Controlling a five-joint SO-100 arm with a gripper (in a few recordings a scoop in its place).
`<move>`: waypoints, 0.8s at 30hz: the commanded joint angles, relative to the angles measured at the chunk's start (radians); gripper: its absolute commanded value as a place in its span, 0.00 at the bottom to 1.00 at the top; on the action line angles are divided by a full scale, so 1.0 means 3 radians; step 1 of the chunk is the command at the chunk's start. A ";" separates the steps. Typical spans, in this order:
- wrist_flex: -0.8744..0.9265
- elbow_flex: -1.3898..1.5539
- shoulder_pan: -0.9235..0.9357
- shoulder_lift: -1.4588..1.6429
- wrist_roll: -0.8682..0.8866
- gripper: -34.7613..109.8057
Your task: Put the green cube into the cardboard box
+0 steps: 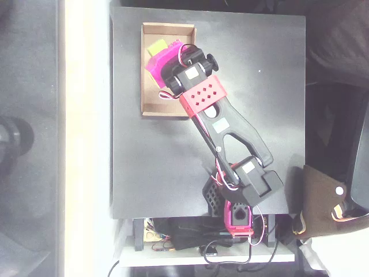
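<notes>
- Currently: matte black square surface [173,173], plenty of bare room right of and below the box.
- Shallow tan cardboard box [151,86] sits near the surface's top-left corner; low walls, easy clearance.
- Magenta pincer [160,59] over the box; opening: cannot tell.
- Small lime-green cube [155,46] at pincer tip, inside box outline; likely light, rigid, grip flat opposite faces.

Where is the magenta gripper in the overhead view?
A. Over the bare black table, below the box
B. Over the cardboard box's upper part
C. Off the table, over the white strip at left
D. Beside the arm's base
B: the gripper sits over the upper part of the cardboard box, with yellow-green showing at its tip.
</notes>
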 commanded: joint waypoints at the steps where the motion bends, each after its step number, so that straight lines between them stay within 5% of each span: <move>1: 0.0031 0.0056 -0.0051 -0.0036 0.0061 0.27; 24: 0.0005 0.0010 -0.0118 -0.0522 0.0066 0.27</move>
